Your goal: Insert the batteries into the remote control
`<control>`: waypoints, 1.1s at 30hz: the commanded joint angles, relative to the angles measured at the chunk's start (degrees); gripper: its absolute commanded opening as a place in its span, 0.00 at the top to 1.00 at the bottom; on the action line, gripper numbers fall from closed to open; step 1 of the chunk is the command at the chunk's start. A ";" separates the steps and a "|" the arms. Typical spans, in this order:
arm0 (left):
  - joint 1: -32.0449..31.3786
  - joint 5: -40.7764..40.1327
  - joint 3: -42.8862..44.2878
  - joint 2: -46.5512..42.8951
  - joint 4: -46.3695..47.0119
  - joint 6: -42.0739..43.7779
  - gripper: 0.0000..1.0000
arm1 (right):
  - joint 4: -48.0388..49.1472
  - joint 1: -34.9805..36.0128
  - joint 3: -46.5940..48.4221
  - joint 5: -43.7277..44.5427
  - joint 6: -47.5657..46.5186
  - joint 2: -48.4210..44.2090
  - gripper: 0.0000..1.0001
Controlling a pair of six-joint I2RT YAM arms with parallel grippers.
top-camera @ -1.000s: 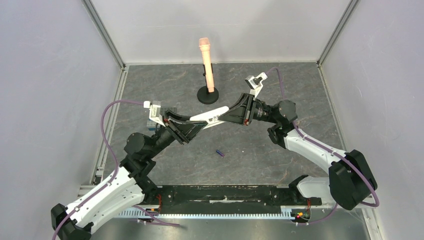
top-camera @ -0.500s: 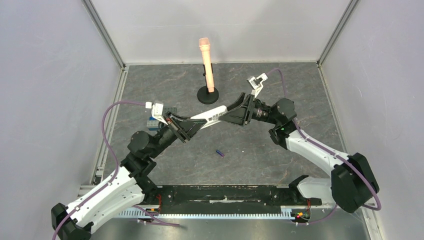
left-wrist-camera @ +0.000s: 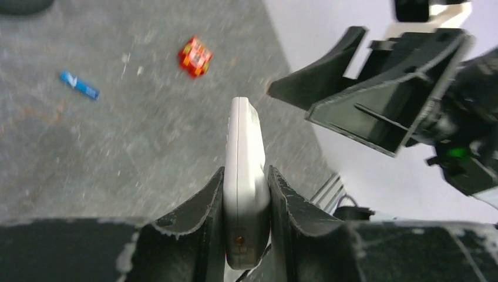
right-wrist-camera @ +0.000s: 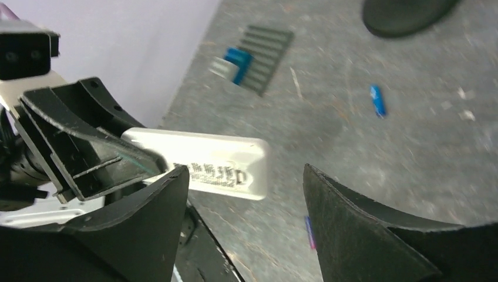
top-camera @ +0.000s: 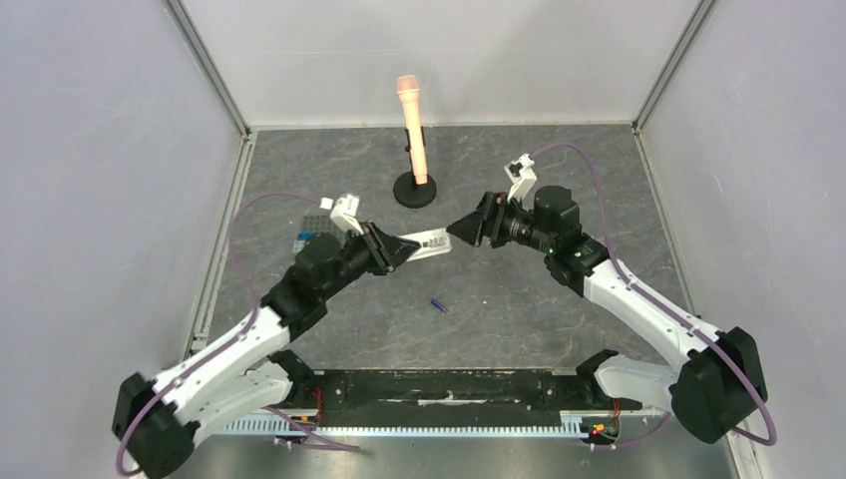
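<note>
- Remote control [top-camera: 427, 242] is held off the bench [top-camera: 299, 170], near its middle, with its long axis reaching from the left arm toward the right arm.
- Left pincer [top-camera: 403, 247] is closed on the remote's near end; in the left wrist view both fingers press flat against its two broad faces, and the free end sticks out past the fingertips.
- Right pincer [top-camera: 452, 232] is spread wide and holds nothing. Its tips sit just beside the remote's free end, and in the right wrist view the printed white face lies in the gap between the fingers without touching either.
- One blue battery [top-camera: 437, 305] lies flat on the bench, nearer the arm bases than the remote, apart from both pincers.
- A red block [left-wrist-camera: 195, 56] lies on the bench near another blue battery.
- A grey studded plate [right-wrist-camera: 267, 41] with a blue brick [right-wrist-camera: 238, 61] sits beyond the left arm.
</note>
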 commanded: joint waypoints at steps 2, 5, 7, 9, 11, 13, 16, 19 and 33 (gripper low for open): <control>2.95 11.25 -1.19 10.74 5.08 -7.75 0.98 | -5.77 0.07 -7.47 6.70 -2.20 -1.93 0.36; 3.59 14.02 -2.83 15.14 7.91 -8.48 0.98 | -4.72 0.08 -11.07 5.56 -1.02 -1.56 0.47; 4.56 16.40 -4.81 18.26 11.20 -9.57 0.98 | -3.42 0.17 -13.11 4.87 0.32 -0.77 0.48; 5.64 19.14 -6.10 22.06 15.88 -10.67 0.98 | -0.77 0.26 -15.25 3.69 1.97 -0.08 0.49; 6.62 20.85 -6.09 25.71 17.15 -10.67 0.98 | 3.68 0.43 -17.79 2.62 4.62 0.26 0.47; 7.28 22.22 -6.01 29.27 18.61 -11.19 0.98 | 8.25 0.60 -19.64 1.93 6.98 0.87 0.46; 7.97 22.94 -5.89 32.92 21.17 -11.77 0.98 | 9.52 0.95 -18.98 2.15 8.03 4.21 0.47; 8.68 23.79 -6.15 35.08 23.14 -12.49 0.98 | 12.35 1.42 -18.87 1.76 9.49 7.14 0.50; 11.06 22.68 -6.22 39.14 12.22 -5.55 0.98 | 21.30 2.93 -19.66 1.01 14.23 15.69 0.68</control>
